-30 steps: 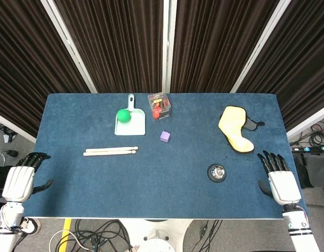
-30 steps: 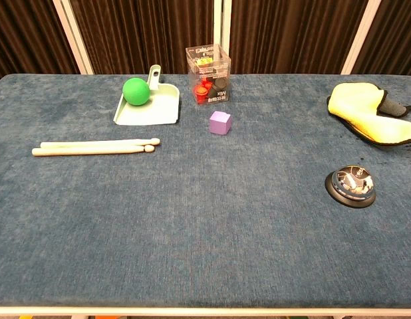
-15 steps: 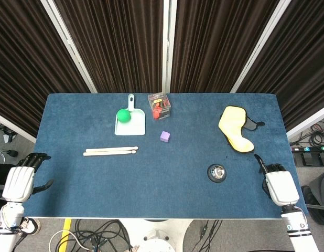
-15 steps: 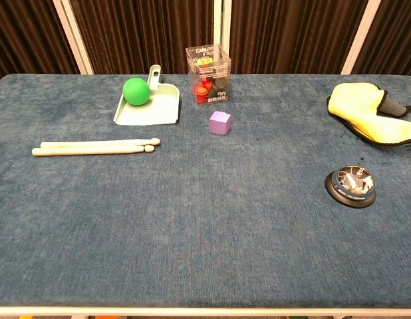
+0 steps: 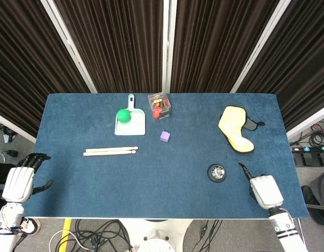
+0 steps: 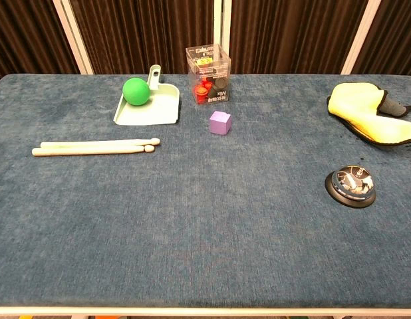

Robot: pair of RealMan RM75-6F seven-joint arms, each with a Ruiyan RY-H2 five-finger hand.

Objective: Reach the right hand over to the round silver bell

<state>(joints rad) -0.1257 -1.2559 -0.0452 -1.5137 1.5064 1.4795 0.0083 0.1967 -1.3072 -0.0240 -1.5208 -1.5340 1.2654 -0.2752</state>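
Observation:
The round silver bell (image 5: 217, 172) on its black base sits on the blue table at the near right; the chest view shows the bell (image 6: 352, 186) too. My right hand (image 5: 264, 190) hovers over the table's near right corner, just right of the bell and apart from it. One dark finger (image 5: 241, 167) sticks out toward the bell while the others look curled under; it holds nothing. My left hand (image 5: 20, 181) hangs off the table's near left corner with its fingers apart and nothing in it. Neither hand shows in the chest view.
A yellow cloth (image 5: 234, 127) lies behind the bell. Further left are a purple cube (image 5: 164, 136), a clear box of small parts (image 5: 159, 105), a green ball (image 5: 123, 116) in a pale dustpan (image 5: 131, 124), and two drumsticks (image 5: 110, 151).
My right hand has moved left from the table's right edge toward the bell, and its spread fingers have curled in except one. The left hand has not moved.

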